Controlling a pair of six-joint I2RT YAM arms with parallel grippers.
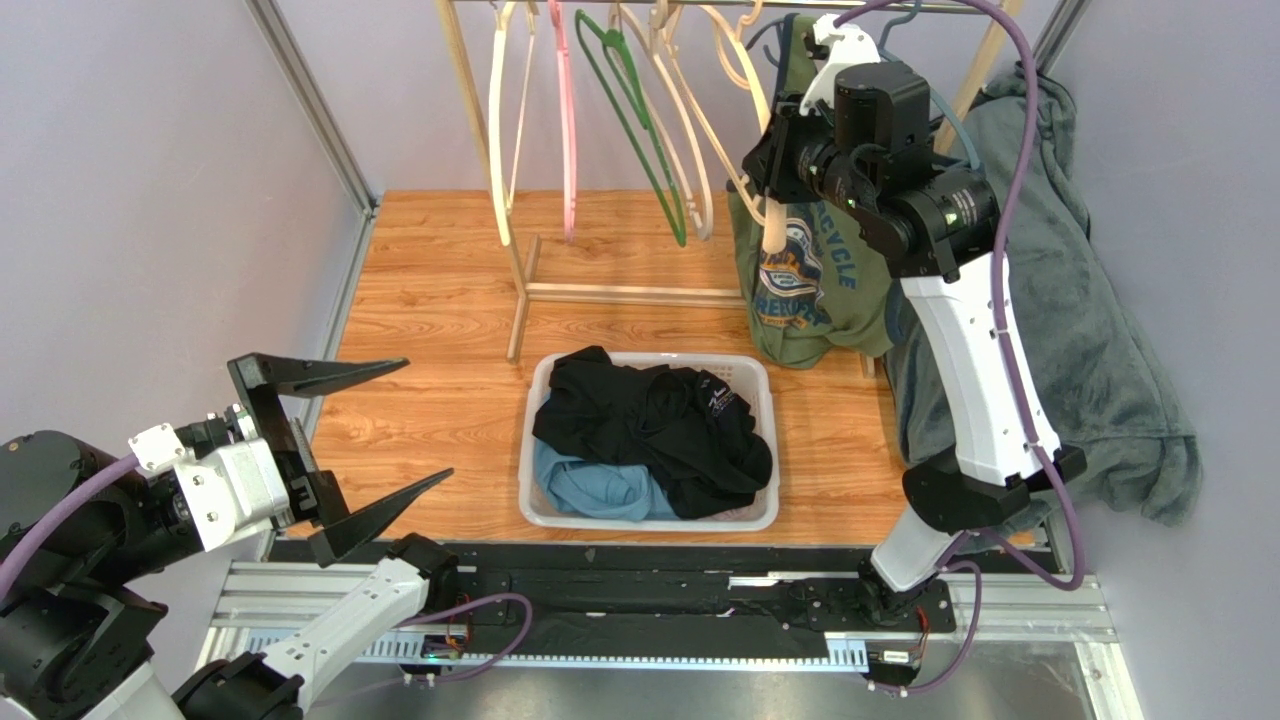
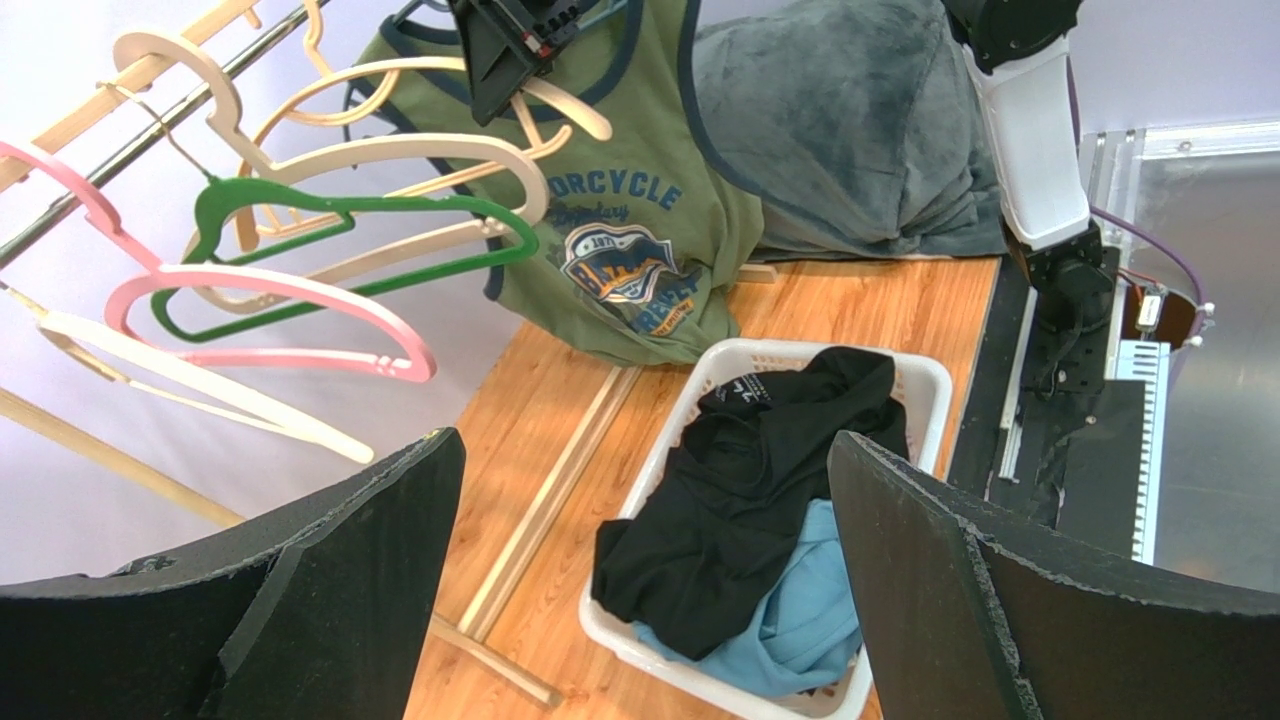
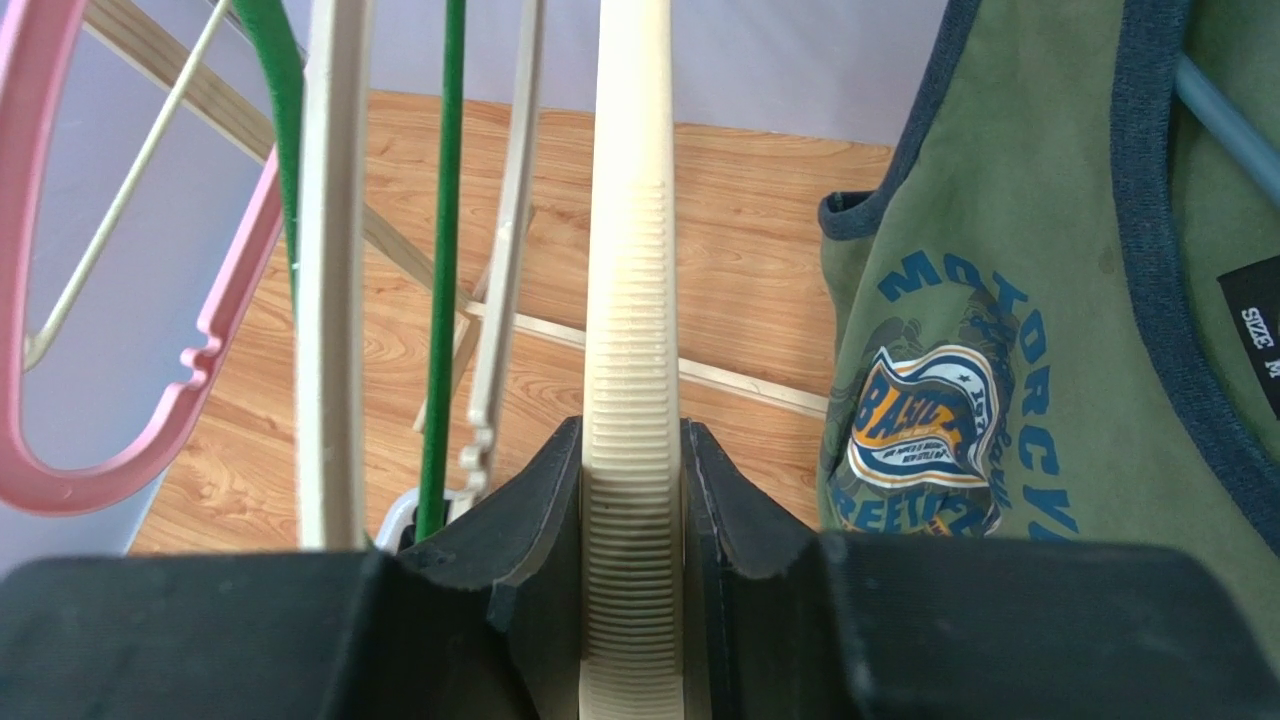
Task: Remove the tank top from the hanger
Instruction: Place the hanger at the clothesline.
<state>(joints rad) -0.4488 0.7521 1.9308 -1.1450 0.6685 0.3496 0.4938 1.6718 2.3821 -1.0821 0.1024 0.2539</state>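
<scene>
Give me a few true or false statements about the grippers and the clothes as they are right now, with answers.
1. The right gripper is shut on a cream hanger. True.
2. The left gripper holds the tank top. False: its jaws stand wide open and empty, far from the garment.
3. The basket holds black clothes and a blue garment. True.
4. The tank top lies in the basket. False: it hangs at the clothes rail.

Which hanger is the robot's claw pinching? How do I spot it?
Find the wooden clothes rack at the back. Among its hangers, the cream ridged plastic hanger hangs beside the olive green tank top. Only it is pinched in the right claw.
</scene>
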